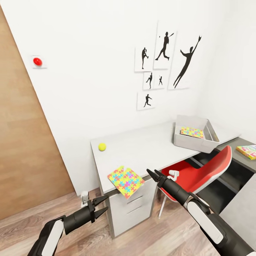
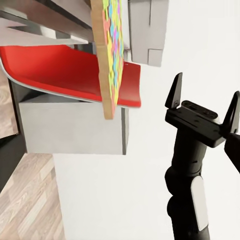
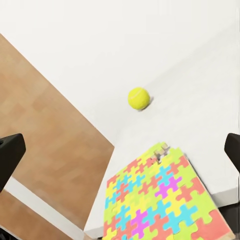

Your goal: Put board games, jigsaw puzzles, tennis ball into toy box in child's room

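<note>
No text, number or brand can be read anywhere. The posters (image 1: 164, 60) at upper centre of the head view carry only black silhouettes, and the game box (image 1: 249, 151) at the right edge shows marks too small to read.

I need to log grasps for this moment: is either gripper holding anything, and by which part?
Nothing is held. The left gripper and right gripper are both open, near the jigsaw puzzle overhanging the table edge.
</note>
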Controlling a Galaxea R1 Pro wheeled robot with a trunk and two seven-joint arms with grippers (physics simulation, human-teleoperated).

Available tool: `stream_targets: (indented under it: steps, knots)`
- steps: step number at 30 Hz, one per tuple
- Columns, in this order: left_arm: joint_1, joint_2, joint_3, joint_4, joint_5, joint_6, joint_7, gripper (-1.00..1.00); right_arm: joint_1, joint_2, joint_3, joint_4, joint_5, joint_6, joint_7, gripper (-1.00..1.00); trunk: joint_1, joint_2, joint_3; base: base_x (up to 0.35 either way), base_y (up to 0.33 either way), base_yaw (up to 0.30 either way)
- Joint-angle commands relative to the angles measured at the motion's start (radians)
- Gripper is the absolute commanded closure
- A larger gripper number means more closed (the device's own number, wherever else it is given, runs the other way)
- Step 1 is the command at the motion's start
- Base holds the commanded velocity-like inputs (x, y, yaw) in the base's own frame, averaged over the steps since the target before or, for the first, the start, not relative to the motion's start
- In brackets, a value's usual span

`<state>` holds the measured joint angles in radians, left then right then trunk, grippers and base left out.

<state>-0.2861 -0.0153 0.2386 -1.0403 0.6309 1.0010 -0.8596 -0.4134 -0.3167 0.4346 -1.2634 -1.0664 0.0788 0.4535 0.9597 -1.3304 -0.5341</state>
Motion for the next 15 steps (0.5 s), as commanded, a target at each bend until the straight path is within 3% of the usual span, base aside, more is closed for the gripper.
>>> stream_targets:
  steps: [1, 7, 15]
  knots:
    - [-0.001, -0.001, 0.003, 0.001, -0.005, 0.004, -0.005, -1.00, -0.001, -0.001, 0.001, 0.000, -0.011, 0.006, 0.002, -1.00, 0.000, -0.001, -0.001, 0.104, -0.072, 0.004]
    - [-0.001, -0.001, 0.005, 0.014, -0.004, 0.004, -0.005, -1.00, -0.001, -0.001, 0.001, -0.001, -0.011, 0.006, 0.002, -1.00, 0.000, -0.001, -0.001, 0.122, -0.108, 0.103]
    - [-0.001, -0.002, 0.005, 0.017, -0.003, 0.005, -0.006, -1.00, -0.001, 0.000, 0.001, -0.001, -0.011, 0.006, 0.002, -1.00, 0.000, -0.001, -0.001, 0.022, -0.020, 0.089]
